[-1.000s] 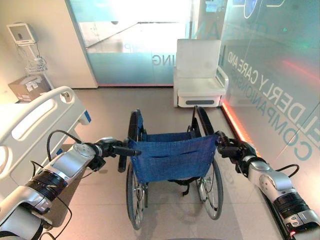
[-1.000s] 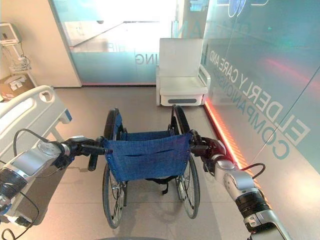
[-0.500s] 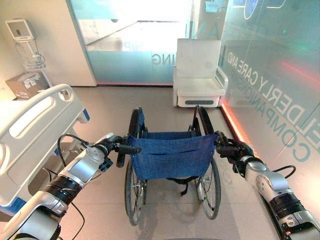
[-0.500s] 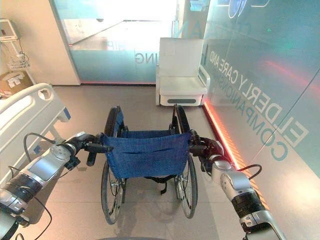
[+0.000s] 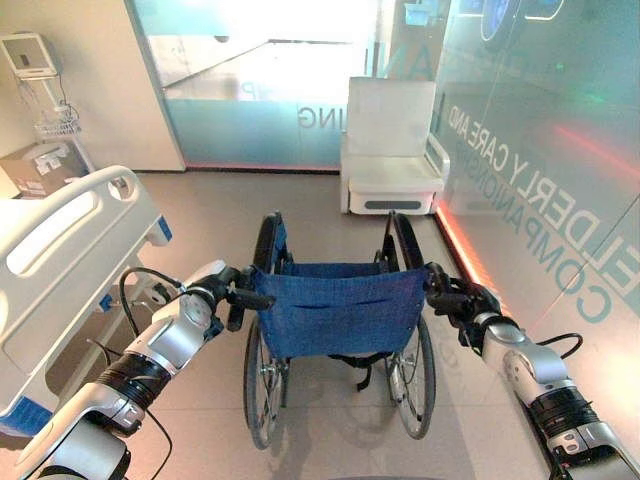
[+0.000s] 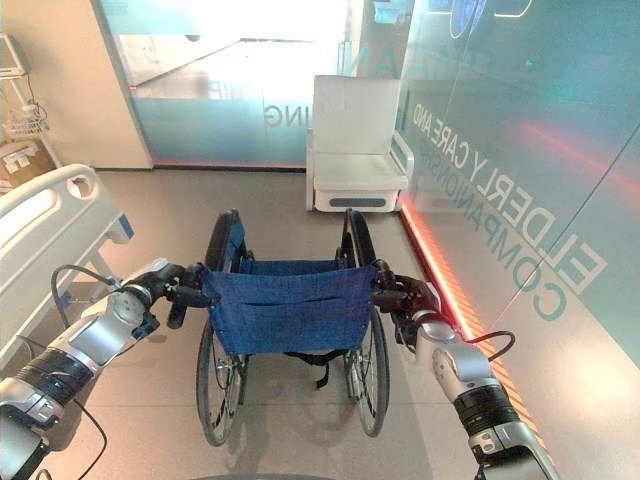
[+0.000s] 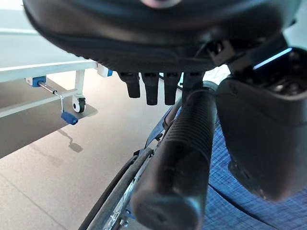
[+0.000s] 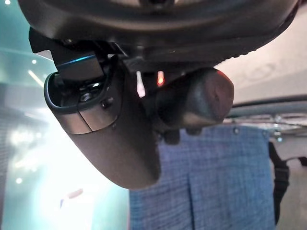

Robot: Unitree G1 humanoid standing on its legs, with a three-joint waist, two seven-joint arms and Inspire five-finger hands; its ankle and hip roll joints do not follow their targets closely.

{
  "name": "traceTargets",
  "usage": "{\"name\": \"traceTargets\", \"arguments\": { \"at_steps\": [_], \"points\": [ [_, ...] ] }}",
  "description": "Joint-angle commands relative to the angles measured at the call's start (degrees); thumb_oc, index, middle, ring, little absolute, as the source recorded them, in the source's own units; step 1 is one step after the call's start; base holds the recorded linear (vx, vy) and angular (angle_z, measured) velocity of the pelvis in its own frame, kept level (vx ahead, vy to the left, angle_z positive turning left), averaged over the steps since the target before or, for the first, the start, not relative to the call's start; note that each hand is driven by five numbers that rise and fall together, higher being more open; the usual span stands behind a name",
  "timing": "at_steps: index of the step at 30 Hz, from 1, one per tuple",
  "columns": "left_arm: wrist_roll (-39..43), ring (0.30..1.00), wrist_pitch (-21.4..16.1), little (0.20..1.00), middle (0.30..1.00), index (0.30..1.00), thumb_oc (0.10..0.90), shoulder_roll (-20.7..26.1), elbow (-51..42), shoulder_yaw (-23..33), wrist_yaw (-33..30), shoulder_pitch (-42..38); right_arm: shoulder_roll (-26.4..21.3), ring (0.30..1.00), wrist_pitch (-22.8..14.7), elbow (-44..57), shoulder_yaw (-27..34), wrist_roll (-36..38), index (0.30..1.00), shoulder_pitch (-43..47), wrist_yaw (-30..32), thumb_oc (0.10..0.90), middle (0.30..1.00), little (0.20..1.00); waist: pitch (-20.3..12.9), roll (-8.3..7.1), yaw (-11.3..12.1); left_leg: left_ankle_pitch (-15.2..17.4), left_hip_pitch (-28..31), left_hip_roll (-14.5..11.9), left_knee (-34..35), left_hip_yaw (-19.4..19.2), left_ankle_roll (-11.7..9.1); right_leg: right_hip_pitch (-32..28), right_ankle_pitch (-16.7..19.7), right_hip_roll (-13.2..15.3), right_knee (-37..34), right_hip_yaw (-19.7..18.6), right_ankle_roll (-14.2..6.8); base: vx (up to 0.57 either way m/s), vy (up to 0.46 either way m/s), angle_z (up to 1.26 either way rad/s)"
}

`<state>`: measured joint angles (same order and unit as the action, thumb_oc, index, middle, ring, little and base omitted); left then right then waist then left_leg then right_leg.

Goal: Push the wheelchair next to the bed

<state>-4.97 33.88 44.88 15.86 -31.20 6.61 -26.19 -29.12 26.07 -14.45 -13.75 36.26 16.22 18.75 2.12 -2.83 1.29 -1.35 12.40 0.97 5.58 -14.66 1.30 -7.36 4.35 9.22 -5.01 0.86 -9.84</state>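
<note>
tiled floor [image 5: 200, 215], wheelchair [image 5: 340, 310] facing white armchair [image 5: 392, 150], bed [image 5: 60, 250] left

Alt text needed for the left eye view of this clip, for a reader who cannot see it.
Both robot hands, left hand open and right hand gripping, are at the push handles of a blue-backed wheelchair seen from behind. A white bed stands to its left; a white armchair stands ahead by a glass wall.

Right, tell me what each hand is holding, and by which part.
Only the right hand grips the blue-backed wheelchair, by its right black push handle; the left hand is still open at the left one.
</note>
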Motion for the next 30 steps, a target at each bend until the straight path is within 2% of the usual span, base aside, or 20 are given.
{"name": "traceTargets", "arguments": {
  "at_steps": [1, 5, 6, 7, 9, 12, 13, 14, 15, 16, 18, 21, 30],
  "points": [
    [2.57, 0.900, -13.51, 0.900, 0.900, 0.900, 0.800, -21.09, -0.71, -8.82, 4.88, -6.28, 3.34, 0.300, -8.37, 9.11, -2.09, 2.40, 0.300, 10.71, -10.57, 0.400, 0.300, 0.300, 2.38, 2.18, -6.60, 1.40, -0.33, -1.11, -0.58, 3.47, 0.07, -2.65, -1.18, -6.44, 0.02, 5.61, 4.12, 0.00, 0.000, 0.00],
    [7.25, 0.900, -13.27, 0.900, 0.900, 0.900, 0.800, -22.73, 0.68, -9.13, 4.00, -5.19, 3.62, 0.300, -8.21, 9.15, -2.24, 2.60, 0.300, 11.14, -10.69, 0.400, 0.300, 0.300, 2.54, 2.05, -6.75, 1.39, -0.22, -1.28, -0.58, 3.20, 0.05, -2.57, -1.23, -6.44, 0.15, 5.47, 4.04, 0.00, 0.000, 0.00],
    [14.16, 0.900, -11.69, 0.900, 0.900, 0.900, 0.800, -23.79, 0.79, -9.11, 2.76, -4.35, 3.70, 0.300, -8.24, 9.30, -2.18, 2.86, 0.300, 11.13, -10.76, 0.400, 0.300, 0.300, 2.62, 1.98, -6.83, 1.33, -0.17, -1.46, -0.58, 2.95, -0.02, -2.55, -1.20, -6.46, 0.20, 5.51, 4.02, 0.00, 0.000, 0.00],
    [15.32, 0.900, -11.32, 0.900, 0.900, 0.900, 0.800, -24.56, 0.96, -8.79, 2.52, -3.80, 3.72, 0.300, -8.31, 9.33, -2.03, 2.81, 0.300, 10.93, -10.94, 0.400, 0.300, 0.300, 2.63, 1.96, -6.85, 1.31, -0.15, -1.53, -0.58, 2.84, -0.03, -2.53, -1.20, -6.48, 0.21, 5.54, 4.01, 0.00, 0.000, 0.00],
    [23.32, 0.900, -11.62, 0.900, 0.900, 0.900, 0.800, -28.45, 1.99, -7.87, -0.22, -1.04, 4.25, 0.300, -8.60, 9.40, -1.57, 2.44, 0.300, 10.20, -11.25, 0.400, 0.300, 0.300, 2.71, 1.78, -6.93, 1.32, -0.17, -1.75, -0.58, 2.48, -0.08, -2.46, -1.19, -6.55, 0.18, 5.73, 4.00, 0.00, 0.000, 0.00],
    [28.05, 0.900, -13.61, 0.900, 0.900, 0.900, 0.800, -30.53, 2.10, -7.56, -2.31, 0.78, 4.44, 0.300, -8.44, 9.89, -1.45, 2.42, 0.300, 9.96, -10.92, 0.400, 0.300, 0.300, 2.89, 1.66, -6.87, 1.32, -0.24, -1.86, -0.58, 2.43, -0.10, -2.34, -1.12, -6.56, 0.19, 5.86, 4.00, 0.00, 0.000, 0.00],
    [31.71, 0.733, -14.12, 0.733, 0.733, 0.733, 0.689, -31.77, 2.20, -7.09, -3.57, 2.02, 4.40, 0.300, -8.50, 9.97, -1.27, 2.46, 0.300, 9.74, -11.02, 0.400, 0.300, 0.300, 2.98, 1.57, -6.81, 1.33, -0.27, -1.88, -0.58, 2.43, -0.09, -2.27, -1.08, -6.59, 0.22, 5.88, 4.03, 0.00, 0.000, 0.00],
    [32.24, 0.596, -14.99, 0.596, 0.596, 0.596, 0.598, -32.33, 2.46, -6.84, -4.08, 2.51, 4.50, 0.300, -8.60, 9.92, -1.16, 2.36, 0.300, 9.65, -11.07, 0.400, 0.300, 0.300, 3.04, 1.50, -6.76, 1.36, -0.31, -1.87, -0.58, 2.38, -0.10, -2.24, -1.07, -6.61, 0.21, 5.89, 4.04, -0.01, -0.019, -0.03],
    [35.16, 0.434, -17.73, 0.434, 0.434, 0.434, 0.489, -33.32, 2.97, -6.60, -4.47, 3.71, 4.54, 0.300, -8.51, 10.09, -0.99, 2.53, 0.300, 9.62, -10.98, 0.400, 0.300, 0.300, 3.18, 1.34, -6.70, 1.38, -0.32, -1.89, -0.58, 2.22, -0.12, -2.12, -1.03, -6.62, 0.28, 5.88, 4.10, 0.00, 0.000, 0.00],
    [36.24, 0.300, -18.26, 0.300, 0.300, 0.300, 0.400, -33.66, 2.98, -6.54, -4.79, 4.12, 4.50, 0.300, -8.42, 10.17, -0.96, 2.63, 0.300, 9.68, -10.91, 0.400, 0.300, 0.300, 3.22, 1.29, -6.67, 1.38, -0.33, -1.90, -0.58, 2.16, -0.11, -2.08, -1.04, -6.63, 0.32, 5.87, 4.14, 0.00, 0.000, 0.00],
    [36.00, 0.300, -21.93, 0.300, 0.300, 0.300, 0.400, -34.41, 2.81, -6.22, -4.56, 5.13, 4.40, 0.300, -8.09, 10.34, -0.86, 2.96, 0.300, 10.02, -10.40, 0.400, 0.300, 0.300, 3.48, 1.09, -6.52, 1.36, -0.28, -1.91, -0.58, 1.84, -0.08, -2.03, -1.05, -6.64, 0.43, 5.91, 4.24, -0.01, -0.010, 0.08],
    [35.68, 0.300, -24.00, 0.300, 0.300, 0.300, 0.400, -34.34, 1.82, -6.22, -3.57, 5.91, 3.84, 0.300, -7.44, 10.53, -0.40, 3.31, 0.300, 10.36, -10.23, 0.400, 0.300, 0.300, 3.68, 0.91, -6.29, 1.26, -0.24, -1.96, -0.58, 1.62, -0.03, -2.11, -1.11, -6.61, 0.52, 6.09, 4.43, 0.00, -0.002, 0.01],
    [36.74, 0.300, -25.67, 0.300, 0.300, 0.300, 0.400, -33.40, -0.60, -4.33, -5.19, 7.06, 2.81, 0.300, -6.93, 10.88, 0.79, 2.99, 0.300, 9.62, -10.62, 0.400, 0.300, 0.300, 3.51, 0.90, -5.29, 1.04, -0.22, -1.51, -0.58, 3.26, -0.09, -2.92, -1.19, -6.50, 0.33, 6.61, 4.60, 0.00, 0.000, 0.00]
  ]
}}
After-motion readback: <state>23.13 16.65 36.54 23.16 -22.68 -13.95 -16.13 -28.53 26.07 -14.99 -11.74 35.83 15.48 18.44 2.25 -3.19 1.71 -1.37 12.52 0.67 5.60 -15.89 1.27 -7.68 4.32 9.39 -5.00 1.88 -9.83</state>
